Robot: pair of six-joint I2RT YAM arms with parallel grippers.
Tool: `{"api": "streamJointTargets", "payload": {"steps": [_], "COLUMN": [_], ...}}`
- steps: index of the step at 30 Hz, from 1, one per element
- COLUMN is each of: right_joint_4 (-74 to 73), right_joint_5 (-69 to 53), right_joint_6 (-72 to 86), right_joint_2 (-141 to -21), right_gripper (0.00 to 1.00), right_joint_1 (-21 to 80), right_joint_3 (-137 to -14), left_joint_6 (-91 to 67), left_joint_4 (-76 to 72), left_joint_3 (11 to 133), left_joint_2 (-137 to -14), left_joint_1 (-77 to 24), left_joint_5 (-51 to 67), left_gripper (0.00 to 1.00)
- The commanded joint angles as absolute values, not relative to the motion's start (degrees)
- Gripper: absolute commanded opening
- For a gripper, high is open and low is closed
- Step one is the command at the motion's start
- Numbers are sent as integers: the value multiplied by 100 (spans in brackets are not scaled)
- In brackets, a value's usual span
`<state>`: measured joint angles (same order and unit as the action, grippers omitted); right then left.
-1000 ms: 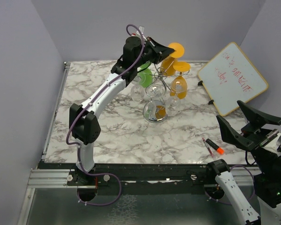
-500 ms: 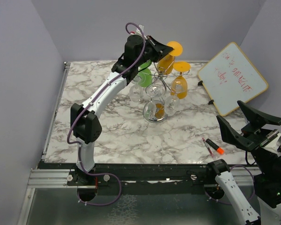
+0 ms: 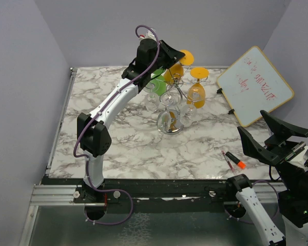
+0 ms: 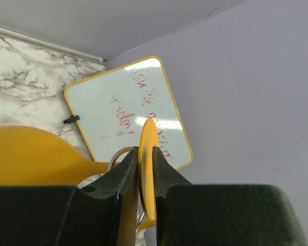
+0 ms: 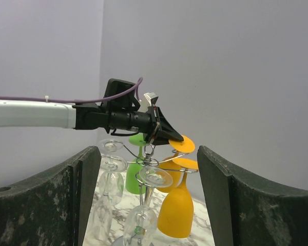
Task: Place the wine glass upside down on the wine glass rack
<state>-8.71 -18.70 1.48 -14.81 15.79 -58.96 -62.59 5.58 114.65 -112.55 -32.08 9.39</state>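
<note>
Two orange glasses, one green glass, one rack.

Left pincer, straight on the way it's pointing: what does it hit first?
Beyond the orange glass, whose foot the left pincer is letting go, the whiteboard lies in line in the wrist view. It is probably first, though depth is unclear. A rack hook curls close beside the foot.

The wine glass rack stands left of the whiteboard.

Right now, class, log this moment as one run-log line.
left tool: just opening around orange wine glass foot | glass: inverted at rack hooks, seating unclear | right tool: open, away from rack
</note>
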Motion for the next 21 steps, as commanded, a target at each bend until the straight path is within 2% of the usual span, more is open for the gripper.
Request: {"api": "streamJointTargets", "payload": {"steps": [1,10,21], "right_joint_4": [-906,-883,-1012], "right_joint_5": [-1749,-1790,-1705], "right_joint_6": [157,202,216], "right_joint_2": [-1380,-1415,-1475], "right_gripper": [81,81,81], "right_joint_1": [1582,1587,1583], "right_joint_3": [-5915,-5928,-5989], "left_joint_6": [-5960,-5610,-5034], "left_joint_4": [800,1035,1367], "left_joint_3": [11717,11744,12112], "left_joint_2": [-11065,-10923,-10912], "left_joint_1": [-3226,-3224,-3149], "left_joint_5": [653,510,527], "left_gripper": [16,24,41]}}
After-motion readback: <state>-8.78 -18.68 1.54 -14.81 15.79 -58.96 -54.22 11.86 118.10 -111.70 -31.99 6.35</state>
